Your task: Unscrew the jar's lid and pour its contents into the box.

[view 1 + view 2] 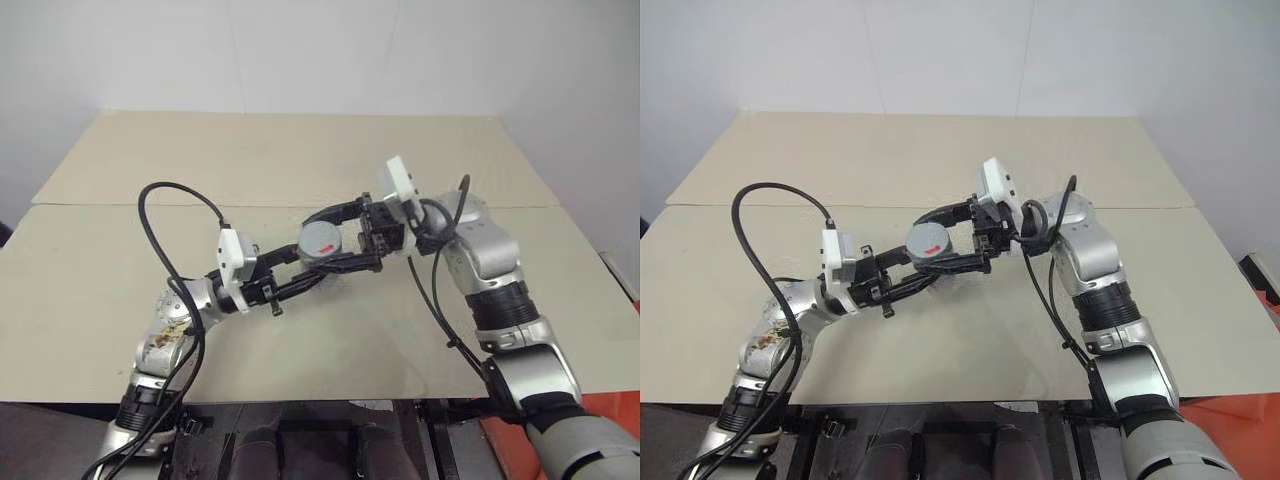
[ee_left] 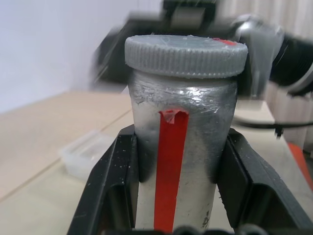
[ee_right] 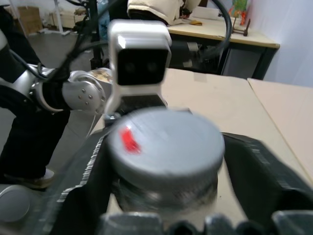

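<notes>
Left wrist view: left claw (image 2: 176, 196) clamps the silvery, red-striped jar (image 2: 183, 161) — ribbed grey lid (image 2: 186, 54) on; right claw (image 3: 166, 196) apart.

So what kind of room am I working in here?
Likely a lab or workshop: a plain beige table against a bare white wall, and the right wrist view shows other work desks and a cardboard box behind.

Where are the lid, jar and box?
lid (image 2: 186, 54), left wrist view, ribbed side edge
jar (image 2: 195, 117), left wrist view, silvery wall beside the red strip
box (image 2: 85, 154), left wrist view, clear top lying on the table
</notes>
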Robot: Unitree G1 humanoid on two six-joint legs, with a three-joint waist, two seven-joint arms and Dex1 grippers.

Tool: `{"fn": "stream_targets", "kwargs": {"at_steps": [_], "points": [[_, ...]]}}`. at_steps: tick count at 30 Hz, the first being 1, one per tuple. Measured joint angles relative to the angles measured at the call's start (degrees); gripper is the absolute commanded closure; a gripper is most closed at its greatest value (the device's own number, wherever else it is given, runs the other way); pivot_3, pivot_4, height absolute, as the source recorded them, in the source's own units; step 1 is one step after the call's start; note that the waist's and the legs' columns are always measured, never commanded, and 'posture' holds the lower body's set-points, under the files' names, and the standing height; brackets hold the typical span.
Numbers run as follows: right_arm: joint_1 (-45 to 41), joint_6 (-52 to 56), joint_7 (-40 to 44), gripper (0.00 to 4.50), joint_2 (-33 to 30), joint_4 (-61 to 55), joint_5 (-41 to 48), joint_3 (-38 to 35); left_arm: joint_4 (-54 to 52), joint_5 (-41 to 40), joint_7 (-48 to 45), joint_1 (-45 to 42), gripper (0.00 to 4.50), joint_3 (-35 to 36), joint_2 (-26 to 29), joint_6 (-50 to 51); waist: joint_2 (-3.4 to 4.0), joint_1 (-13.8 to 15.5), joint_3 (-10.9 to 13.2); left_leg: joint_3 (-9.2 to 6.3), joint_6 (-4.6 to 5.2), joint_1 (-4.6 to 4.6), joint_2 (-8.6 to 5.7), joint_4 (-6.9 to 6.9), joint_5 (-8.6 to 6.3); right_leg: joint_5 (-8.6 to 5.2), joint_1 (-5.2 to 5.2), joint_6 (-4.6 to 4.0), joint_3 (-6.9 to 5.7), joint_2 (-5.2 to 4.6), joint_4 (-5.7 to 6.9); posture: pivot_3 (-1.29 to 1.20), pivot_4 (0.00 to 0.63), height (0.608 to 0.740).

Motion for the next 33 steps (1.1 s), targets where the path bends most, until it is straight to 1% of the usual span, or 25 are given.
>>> {"fn": "stream_targets", "kwargs": {"at_steps": [4,7,11,18,19,23,26,33], "points": [[0.4,0.0,-0.5,0.06,-0.4,-0.8,0.5,-1.1,0.0,0.0,0.1,-0.2,2.65,0.0,-0.6,-0.2,0.0,0.1,0.0,0.0,0.0,0.0,0.0,0.0,0.0,0.0,0.0,0.0,0.0,0.0,-0.01,0.0,0.15,0.74],[2.5,0.1,-3.1,0.06,-1.9,-4.0,0.5,-2.2,1.0,0.8,1.2,-0.2,2.65,0.0,-2.1,-1.5,0.0,0.2,0.0,0.0,0.0,-0.01,-0.01,0.0,0.0,0.0,0.01,0.0,0.0,-0.02,-0.01,0.0,0.15,0.74],[7.0,1.5,-7.1,0.06,-5.4,-11.7,0.6,-4.7,3.1,2.7,3.2,-0.2,2.65,0.1,-3.0,-2.8,0.0,0.4,0.0,0.0,0.0,-0.01,-0.01,-0.01,0.0,0.0,0.0,0.0,0.0,-0.02,-0.02,0.0,0.15,0.74],[13.6,5.2,-17.6,0.06,-7.7,-26.4,0.3,-6.2,5.3,5.0,7.8,-0.1,2.65,0.2,-5.1,-3.5,0.0,0.0,0.0,-0.01,0.0,0.02,-0.01,0.0,0.0,0.0,0.0,0.01,0.0,-0.01,0.02,0.0,0.15,0.74],[13.9,6.4,-20.1,0.06,-7.3,-28.2,-0.1,-6.2,5.6,5.5,8.4,-0.1,2.65,0.2,-5.4,-4.0,0.0,0.0,0.0,-0.01,0.0,0.02,-0.01,0.0,0.0,0.0,-0.01,0.01,0.01,-0.01,0.03,0.0,0.15,0.74],[14.2,11.3,-34.7,0.06,-1.7,-35.3,-4.8,-4.9,6.2,7.0,10.5,-0.1,2.65,0.2,-6.8,-4.5,0.0,0.0,0.0,-0.02,-0.01,0.03,0.0,0.0,0.0,0.0,-0.02,0.0,0.01,0.0,0.05,0.0,0.15,0.74],[16.9,15.1,-42.0,0.06,2.7,-38.6,-5.3,-3.6,6.5,7.3,11.2,-0.1,2.65,0.2,-7.0,-4.6,0.0,0.1,0.0,-0.01,0.0,-0.04,-0.03,0.0,0.0,0.0,-0.03,0.0,0.01,-0.04,0.0,0.0,0.15,0.74],[19.1,18.1,-48.1,0.06,3.1,-41.1,-8.1,0.5,6.7,7.9,11.2,-0.1,2.65,0.1,-6.9,-5.3,0.0,0.2,0.0,-0.02,0.0,-0.04,-0.04,0.02,0.0,0.01,-0.02,0.02,0.01,-0.04,-0.03,0.0,0.15,0.74]]}}
